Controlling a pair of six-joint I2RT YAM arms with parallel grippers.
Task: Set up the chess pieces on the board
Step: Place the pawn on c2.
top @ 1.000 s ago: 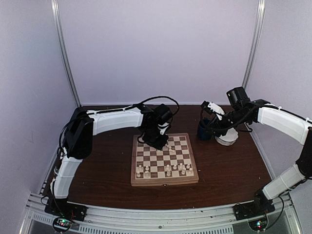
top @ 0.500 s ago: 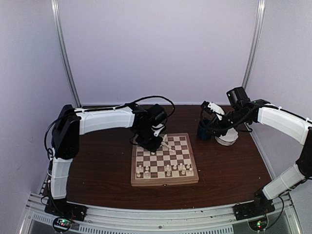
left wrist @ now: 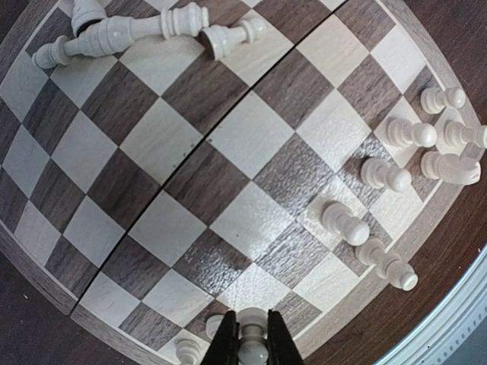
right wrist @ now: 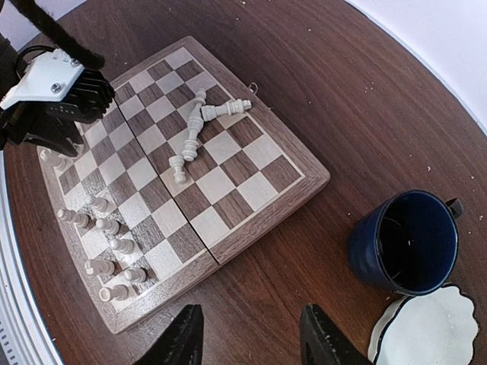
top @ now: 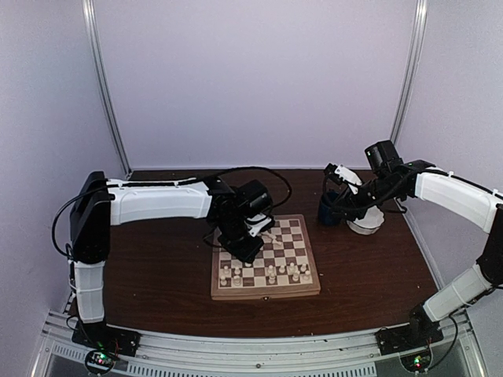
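The board (top: 266, 292) lies mid-table; it also shows in the left wrist view (left wrist: 251, 137) and the right wrist view (right wrist: 251, 190). Several cream chess pieces (top: 271, 273) stand in its two near rows (left wrist: 388, 175). A few more lie toppled (top: 273, 234) at the far end (left wrist: 129, 30) (right wrist: 194, 129). My left gripper (top: 245, 247) is over the board's left part, shut on a cream piece (left wrist: 252, 351) held upright between the fingers. My right gripper (top: 333, 191) is open and empty (right wrist: 251, 338), above the table right of the board.
A dark blue cup (right wrist: 411, 239) stands right of the board's far corner (top: 328, 212). The white scalloped bowl (right wrist: 426, 331) sits beside it (top: 366, 222). Dark brown table all round; purple walls at back and sides.
My left gripper has moved from the board's far middle toward the near left, carrying the piece. The left arm has drawn back. The right arm has not moved.
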